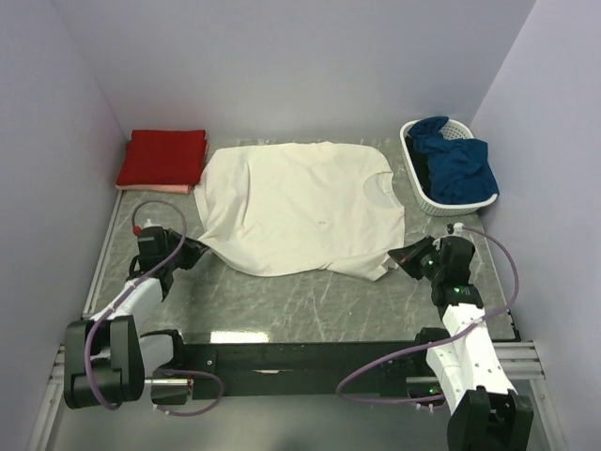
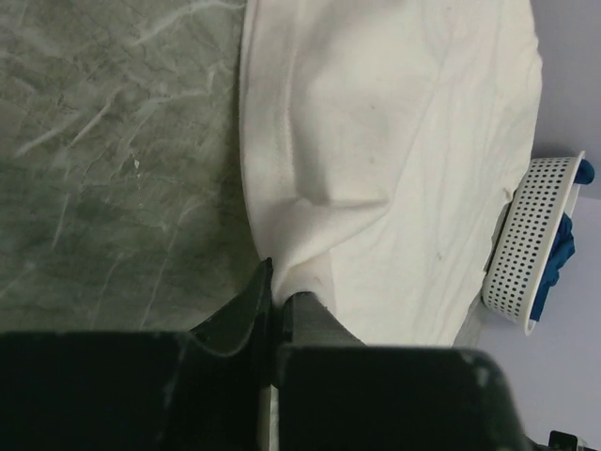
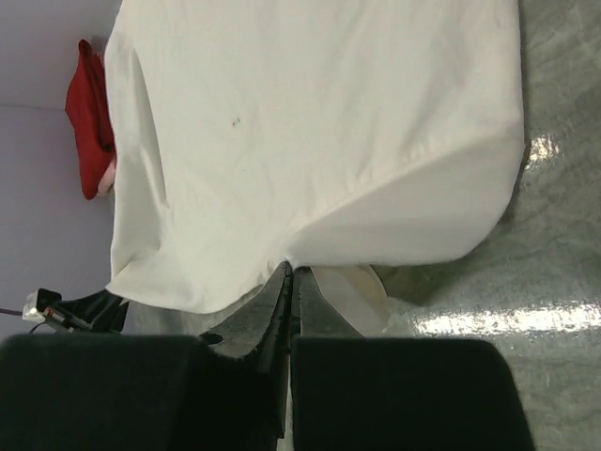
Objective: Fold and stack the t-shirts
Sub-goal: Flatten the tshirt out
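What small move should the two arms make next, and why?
Probably lay the edge down and open the left gripper: left gripper and right gripper each pinch the near edge of the cream t-shirt, which lies flat and unfolded, so a fold can start.

Left hand (image 2: pixel 280 287) clamps cream t-shirt (image 2: pixel 394 141) edge on marbled table (image 2: pixel 113 169); white basket (image 2: pixel 528 246), blue cloth (image 2: pixel 566 246), right.

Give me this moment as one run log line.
left gripper: shut on cream t-shirt | right gripper: shut on cream t-shirt | red t-shirt: folded, far left
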`<state>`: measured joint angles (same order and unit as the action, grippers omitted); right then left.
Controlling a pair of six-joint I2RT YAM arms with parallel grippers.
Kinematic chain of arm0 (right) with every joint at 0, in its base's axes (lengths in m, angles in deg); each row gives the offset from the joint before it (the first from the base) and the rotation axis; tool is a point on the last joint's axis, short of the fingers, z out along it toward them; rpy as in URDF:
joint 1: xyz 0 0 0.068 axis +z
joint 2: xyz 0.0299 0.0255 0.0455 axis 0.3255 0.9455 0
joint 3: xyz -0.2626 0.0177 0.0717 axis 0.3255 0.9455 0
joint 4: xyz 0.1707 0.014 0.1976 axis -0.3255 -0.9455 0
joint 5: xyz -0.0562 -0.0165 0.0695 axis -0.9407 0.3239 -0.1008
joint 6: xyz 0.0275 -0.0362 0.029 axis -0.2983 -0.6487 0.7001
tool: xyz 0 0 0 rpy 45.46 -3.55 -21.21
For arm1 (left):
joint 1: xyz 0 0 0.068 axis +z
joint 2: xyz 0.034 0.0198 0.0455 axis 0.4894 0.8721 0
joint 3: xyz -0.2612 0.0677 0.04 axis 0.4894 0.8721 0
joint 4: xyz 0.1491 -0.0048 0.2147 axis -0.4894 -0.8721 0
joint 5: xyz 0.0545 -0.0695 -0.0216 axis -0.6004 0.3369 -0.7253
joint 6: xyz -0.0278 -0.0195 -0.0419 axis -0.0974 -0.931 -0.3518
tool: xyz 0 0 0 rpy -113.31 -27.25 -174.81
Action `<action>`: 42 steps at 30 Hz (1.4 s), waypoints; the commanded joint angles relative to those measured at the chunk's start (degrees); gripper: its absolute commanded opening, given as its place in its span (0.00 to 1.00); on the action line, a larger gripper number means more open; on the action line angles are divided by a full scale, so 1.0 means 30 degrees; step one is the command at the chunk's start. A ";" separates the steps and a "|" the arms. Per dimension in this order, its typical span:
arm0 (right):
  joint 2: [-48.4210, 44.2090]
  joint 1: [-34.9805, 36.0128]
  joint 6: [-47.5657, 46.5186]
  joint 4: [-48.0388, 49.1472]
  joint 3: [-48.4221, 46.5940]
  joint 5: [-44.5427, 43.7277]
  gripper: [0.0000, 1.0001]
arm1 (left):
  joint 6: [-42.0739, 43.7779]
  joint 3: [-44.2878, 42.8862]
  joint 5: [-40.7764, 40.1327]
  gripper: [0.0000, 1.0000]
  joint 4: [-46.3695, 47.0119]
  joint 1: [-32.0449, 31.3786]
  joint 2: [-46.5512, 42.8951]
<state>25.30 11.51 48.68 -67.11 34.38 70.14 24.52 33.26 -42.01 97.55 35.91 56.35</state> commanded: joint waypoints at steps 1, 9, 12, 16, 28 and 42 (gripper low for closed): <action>0.0461 0.0005 -0.0352 -0.0030 -0.0928 0.0326 0.00 | -0.0440 0.0064 -0.0301 0.04 0.1187 0.0023 -0.0980; -0.0031 0.0005 -0.1380 -0.2639 -0.2542 -0.0348 0.00 | 0.0557 -0.0523 -0.1298 0.13 -0.2003 0.0023 -0.1973; -0.0882 -0.0024 -0.1992 -0.4336 -0.2980 -0.0988 0.00 | 0.0790 -0.0814 -0.1678 0.23 -0.4251 0.0052 -0.3291; -0.1410 -0.0083 -0.2552 -0.6738 -0.4034 -0.1782 0.00 | 0.1727 -0.1838 -0.3054 0.57 -0.6839 0.0052 -0.4991; 0.0667 -0.0170 -0.1734 -0.5314 -0.6231 -0.2661 0.00 | 0.1056 -0.0934 -0.4754 0.69 -0.7868 0.0023 -0.5902; 0.8986 -0.0142 0.0113 0.0141 -1.0215 -0.2340 0.00 | 0.0939 0.0620 -0.3700 0.70 -0.4589 -0.2114 -0.4410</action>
<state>49.91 11.34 47.85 -72.60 8.33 62.68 27.97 35.05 -53.55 78.18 31.67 42.02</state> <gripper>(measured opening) 0.007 0.702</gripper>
